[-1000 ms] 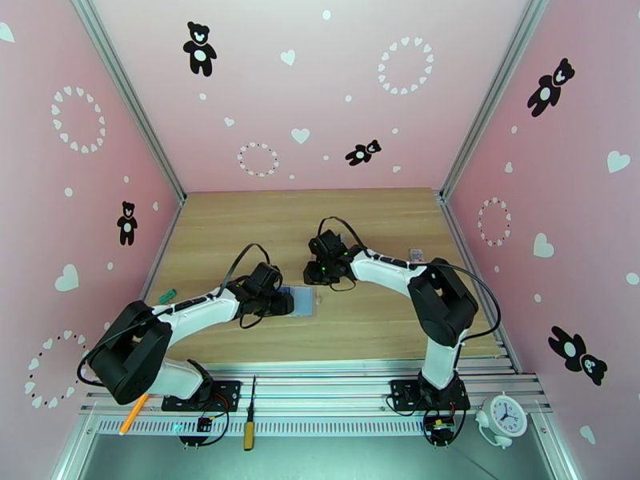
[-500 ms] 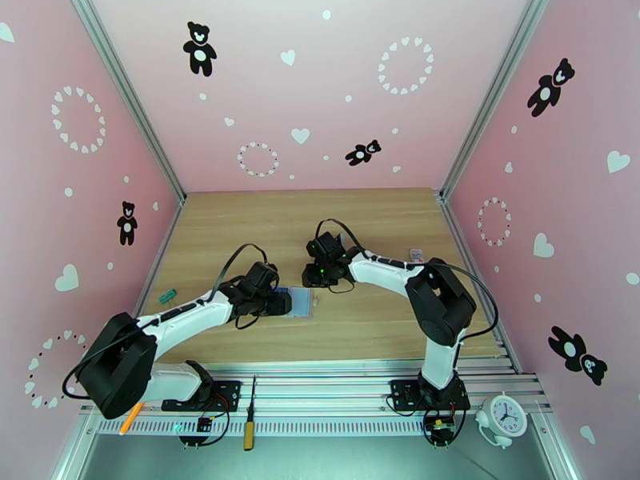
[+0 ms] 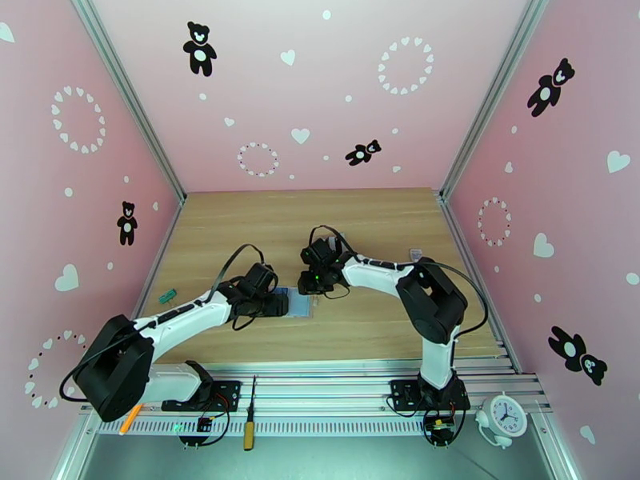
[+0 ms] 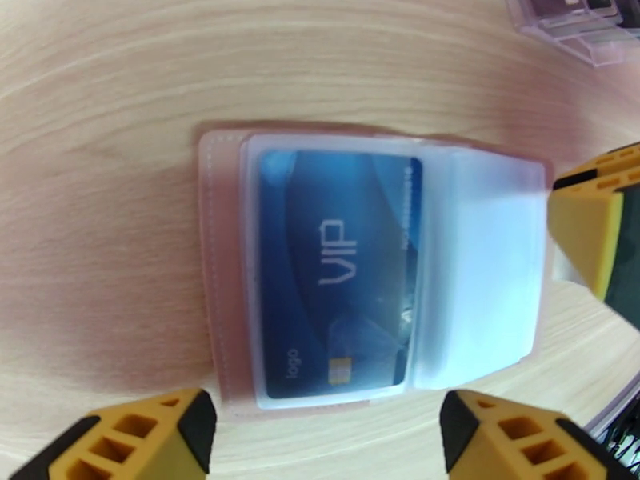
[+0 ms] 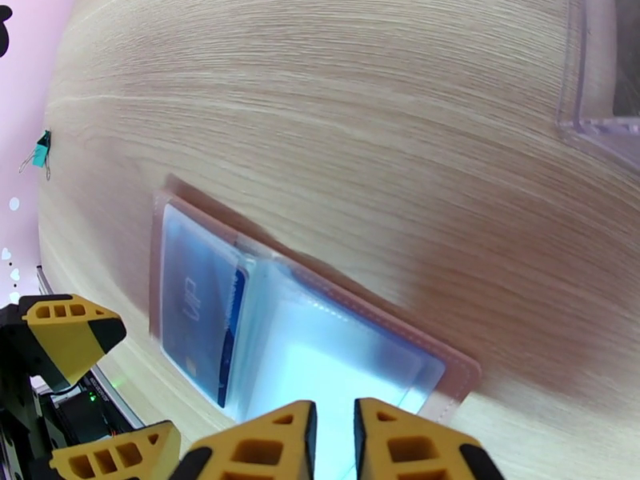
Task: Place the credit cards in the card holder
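The card holder (image 4: pixel 480 274) lies open and flat on the wooden table, tan-pink rim around bluish clear sleeves. A blue credit card (image 4: pixel 336 266) marked VIP sits inside one sleeve; the sleeve beside it looks white and bare. My left gripper (image 4: pixel 332 434) is open, its fingers spread wide at the holder's near edge without touching it. My right gripper (image 5: pixel 334 442) hovers over the bare sleeve of the card holder (image 5: pixel 344 362), jaws almost together with nothing between them. From above, the holder (image 3: pixel 300 302) lies between the left gripper (image 3: pixel 280 304) and the right gripper (image 3: pixel 310 286).
A clear rack (image 5: pixel 600 74) stands on the table beyond the holder, with dark cards in the rack (image 4: pixel 572 10). A green binder clip (image 3: pixel 166 296) lies near the left wall. Pink walls enclose the table on three sides.
My left gripper has opened wider at the holder's edge. The right gripper has moved left and nearer, over the holder.
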